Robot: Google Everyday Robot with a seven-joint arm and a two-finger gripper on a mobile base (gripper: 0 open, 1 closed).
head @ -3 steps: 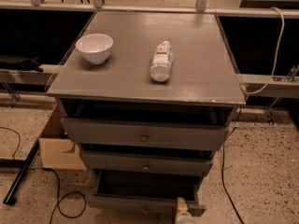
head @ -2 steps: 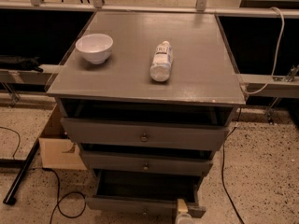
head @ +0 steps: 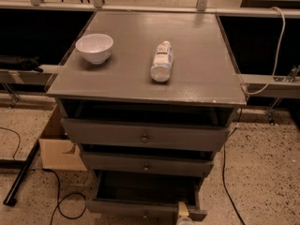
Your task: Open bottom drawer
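Showing only a pale tip at the bottom edge of the camera view, the pincer (head: 185,213) sits at the right part of the bottom drawer's front panel. It is shut; whether it is holding anything thin cannot be told.

The bottom drawer (head: 140,189) is the lowest of three in the grey cabinet. It stands pulled out toward the camera, well proud of the middle drawer (head: 146,165) and the top drawer (head: 144,136) above it. Its plain grey inside is exposed. Its small round knob (head: 144,214) is just visible at the centre of the front, left of the pincer.

Compared with one second ago, little has changed:
- The pincer has moved slightly toward the camera.
- The bottom drawer is slightly further out.
- On the tabletop (head: 201,69), the white bowl (head: 94,47) and the bottle (head: 162,61) lying on its side are in the same places.

Judgement: the pulling stroke is still going on, slowly. With the drawer's inside already open to view, the task appears nearly complete. What remains is probably to pull the drawer a little further out, then withdraw the pincer without nudging the front back in.
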